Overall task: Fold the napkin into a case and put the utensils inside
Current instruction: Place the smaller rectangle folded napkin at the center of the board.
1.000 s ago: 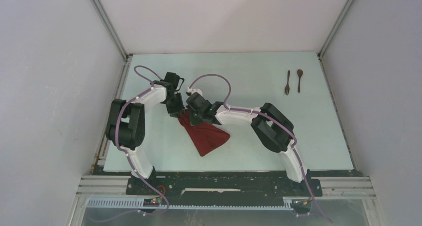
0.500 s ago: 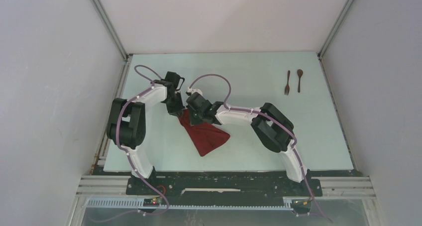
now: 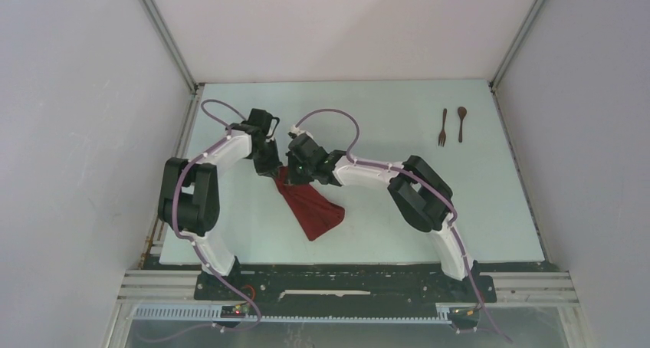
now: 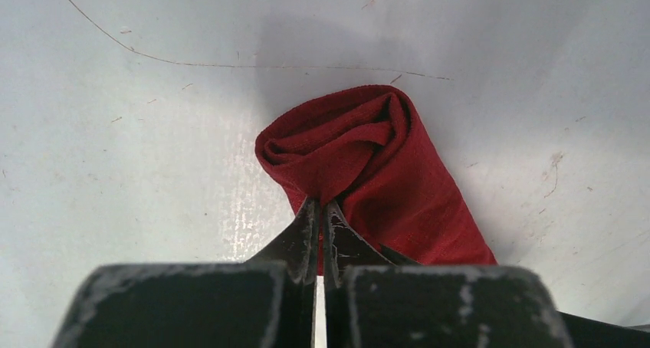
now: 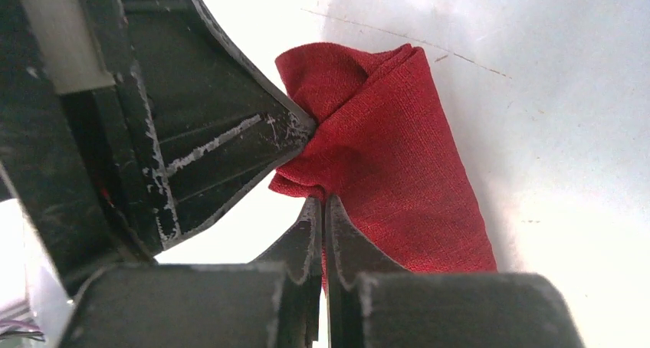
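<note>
One napkin (image 3: 310,208), bunched into a narrow crumpled shape, not flat and not a case yet. Its near end rests on the table (image 3: 490,210); its far end is raised and pinched.

Left gripper (image 4: 322,204): jaws closed tight on a fold at the napkin's far end, no gap showing between the fingers. Right gripper (image 5: 323,201): also clamped fully closed on the napkin's far end, just beside the left one's pinch. In the right wrist view the left gripper's finger touches the cloth right next to it.

Why held like this: both grips sit together on the same end, so this looks like a lift to let the cloth hang and open out before folding. That is a judgement. Which corner or edge each one has, cannot tell, too many folds.

Utensils: one fork (image 3: 442,128), one spoon (image 3: 461,123), lying side by side and parallel, well apart from the napkin, off to its right and beyond it. Likely parked there to keep them out of the folding area. Neither is touched.

Count: one napkin, one fork, one spoon, two grippers, both holding the napkin.
</note>
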`<action>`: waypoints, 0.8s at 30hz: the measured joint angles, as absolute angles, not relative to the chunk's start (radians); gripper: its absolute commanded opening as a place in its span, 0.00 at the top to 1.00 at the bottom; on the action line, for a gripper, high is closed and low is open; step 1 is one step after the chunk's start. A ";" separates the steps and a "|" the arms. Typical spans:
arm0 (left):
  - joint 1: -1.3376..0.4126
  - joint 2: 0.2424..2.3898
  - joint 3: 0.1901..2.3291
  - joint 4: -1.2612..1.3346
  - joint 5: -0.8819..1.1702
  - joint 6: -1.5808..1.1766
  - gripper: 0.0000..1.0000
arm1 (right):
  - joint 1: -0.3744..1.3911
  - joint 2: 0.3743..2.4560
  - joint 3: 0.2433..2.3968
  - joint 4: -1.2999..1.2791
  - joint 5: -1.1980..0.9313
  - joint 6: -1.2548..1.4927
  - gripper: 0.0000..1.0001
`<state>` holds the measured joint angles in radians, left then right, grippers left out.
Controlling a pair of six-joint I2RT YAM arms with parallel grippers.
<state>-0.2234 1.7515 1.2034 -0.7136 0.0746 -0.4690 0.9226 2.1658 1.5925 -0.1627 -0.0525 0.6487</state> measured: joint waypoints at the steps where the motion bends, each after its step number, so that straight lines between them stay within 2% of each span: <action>1: -0.221 1.752 1.202 -0.713 0.076 -0.469 1.00 | 0.921 2.167 1.596 -0.160 -0.055 0.657 1.00; 14: -0.177 1.732 1.155 -0.682 0.164 -0.461 1.00 | 0.904 2.236 1.594 -0.066 -0.107 0.736 1.00; 24: -0.140 1.699 1.108 -0.654 0.253 -0.461 1.00 | 0.905 2.241 1.504 0.105 -0.078 0.849 1.00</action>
<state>-0.1398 1.6993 1.1080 -0.6540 0.2535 -0.4606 0.9047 2.2410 1.5043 0.1047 -0.0780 0.8494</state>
